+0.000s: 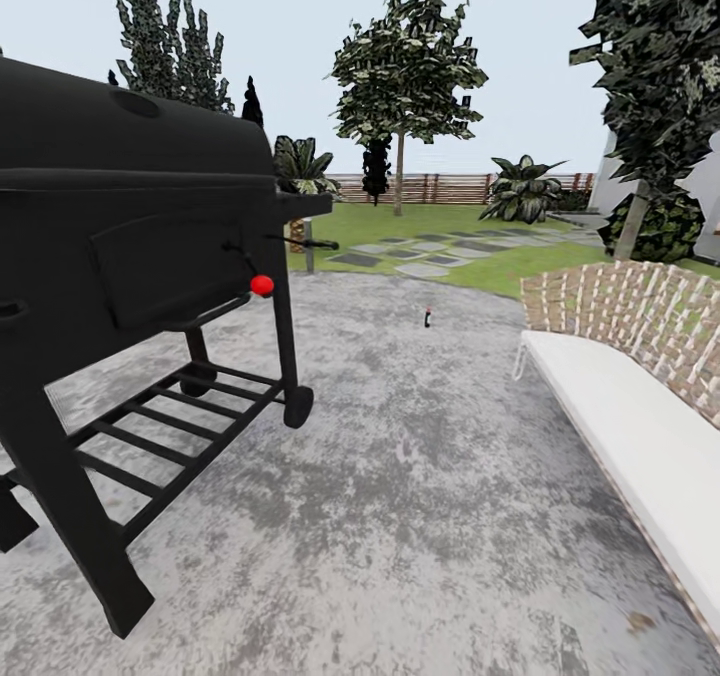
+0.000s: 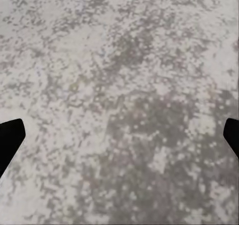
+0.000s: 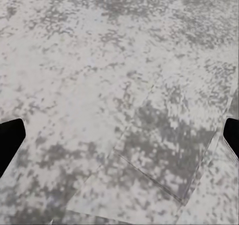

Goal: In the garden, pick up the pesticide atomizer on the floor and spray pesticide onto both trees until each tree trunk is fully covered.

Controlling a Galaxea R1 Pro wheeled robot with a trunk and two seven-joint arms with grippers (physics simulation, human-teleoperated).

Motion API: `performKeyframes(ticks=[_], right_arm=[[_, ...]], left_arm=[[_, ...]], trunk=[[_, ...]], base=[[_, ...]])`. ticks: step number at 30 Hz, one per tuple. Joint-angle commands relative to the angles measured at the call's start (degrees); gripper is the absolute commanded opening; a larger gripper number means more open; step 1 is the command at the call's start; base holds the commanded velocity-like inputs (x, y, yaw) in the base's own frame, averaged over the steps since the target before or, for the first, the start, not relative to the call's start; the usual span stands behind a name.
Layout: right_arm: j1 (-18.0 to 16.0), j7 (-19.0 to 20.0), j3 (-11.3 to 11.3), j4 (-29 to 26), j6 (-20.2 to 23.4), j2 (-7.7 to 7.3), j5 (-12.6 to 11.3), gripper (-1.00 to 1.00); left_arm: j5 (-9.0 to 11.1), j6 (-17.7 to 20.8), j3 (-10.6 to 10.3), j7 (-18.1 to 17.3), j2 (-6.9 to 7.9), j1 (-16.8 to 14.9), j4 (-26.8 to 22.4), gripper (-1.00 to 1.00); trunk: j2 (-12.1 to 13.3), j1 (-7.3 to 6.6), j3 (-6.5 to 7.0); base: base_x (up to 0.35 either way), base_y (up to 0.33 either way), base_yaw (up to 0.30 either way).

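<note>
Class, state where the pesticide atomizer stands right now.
In the head view, the pesticide atomizer stands upright on the grey paving, ahead near the lawn's edge, between the black grill and the white-cushioned bench.

The mottled grey stone-like paving looks rough and matt, also under both wrist cameras. The black barrel-shaped metal grill has a dull, smooth finish, with 1 glossy red knob. The woven tan wicker bench carries a smooth white cloth cushion. The reddish-brown slatted wooden fence looks matt.
</note>
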Motion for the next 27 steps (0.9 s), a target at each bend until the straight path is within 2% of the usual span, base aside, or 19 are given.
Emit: performKeyframes(ticks=[1,21,27], right_arm=[[0.0,0.0,0.0,0.0,-0.2,0.00,0.0,1.00],[0.0,0.1,0.0,0.1,-0.1,0.00,0.0,1.00],[0.0,0.2,0.0,0.1,-0.1,0.00,0.0,1.00]], left_arm=[[0.0,-0.2,0.1,0.0,0.00,0.0,0.0,1.00],[0.0,-0.2,0.1,0.0,0.00,-0.1,0.0,1.00],[0.0,-0.2,0.1,0.0,0.00,0.0,0.0,1.00]], trunk=[[0.0,0.02,-0.06],[0.0,0.02,-0.05],[0.0,0.02,0.15]], base=[[0.333,0.000,0.000],[0.333,0.000,-0.001],[0.333,0.000,-0.141]])
